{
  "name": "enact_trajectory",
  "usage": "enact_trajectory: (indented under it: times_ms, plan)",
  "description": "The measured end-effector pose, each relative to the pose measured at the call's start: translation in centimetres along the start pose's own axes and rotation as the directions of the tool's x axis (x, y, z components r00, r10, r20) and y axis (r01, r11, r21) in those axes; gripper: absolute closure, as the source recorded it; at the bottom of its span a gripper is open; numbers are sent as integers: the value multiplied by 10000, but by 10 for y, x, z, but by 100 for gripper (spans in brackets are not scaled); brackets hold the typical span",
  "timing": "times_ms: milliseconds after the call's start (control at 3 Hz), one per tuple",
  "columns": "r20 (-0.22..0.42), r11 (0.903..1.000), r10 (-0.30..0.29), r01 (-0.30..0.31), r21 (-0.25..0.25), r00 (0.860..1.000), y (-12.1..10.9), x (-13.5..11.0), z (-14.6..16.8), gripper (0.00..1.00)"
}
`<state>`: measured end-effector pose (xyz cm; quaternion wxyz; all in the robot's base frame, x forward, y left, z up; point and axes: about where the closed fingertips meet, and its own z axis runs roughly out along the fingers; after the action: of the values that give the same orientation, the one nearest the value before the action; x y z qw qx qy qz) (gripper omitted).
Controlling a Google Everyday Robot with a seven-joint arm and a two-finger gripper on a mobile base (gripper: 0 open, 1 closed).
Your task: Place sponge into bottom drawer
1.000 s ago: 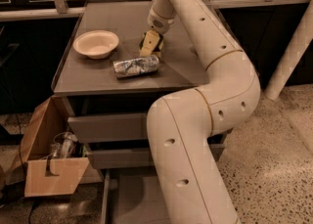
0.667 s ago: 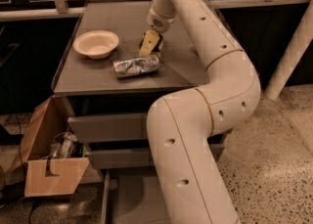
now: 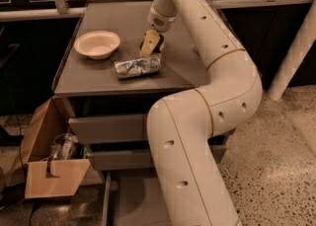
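The sponge (image 3: 149, 41), pale yellow with a dark green side, rests on the grey cabinet top (image 3: 84, 79) just behind a foil packet. My gripper (image 3: 152, 38) comes down from above at the end of the white arm and is right at the sponge, covering part of it. The bottom drawer (image 3: 129, 201) stands pulled out at floor level below two closed drawers. It is a shallow grey tray, and my arm's big lower link hides its right part.
A white bowl (image 3: 97, 44) sits on the top's left side. The crumpled silver foil packet (image 3: 138, 66) lies near the front edge. An open cardboard box (image 3: 49, 175) holding clear items stands on the floor left of the drawers. A white post (image 3: 295, 47) leans at the right.
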<state>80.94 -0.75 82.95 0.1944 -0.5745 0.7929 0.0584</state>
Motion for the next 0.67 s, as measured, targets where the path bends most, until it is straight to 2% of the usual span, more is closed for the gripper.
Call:
enact_trajectory:
  times_ms: [333, 667]
  plan:
    - [4, 10000, -2, 2, -3, 10000, 2, -1, -3, 100]
    - [363, 9998, -102, 109, -179, 9993, 9, -9, -14, 100]
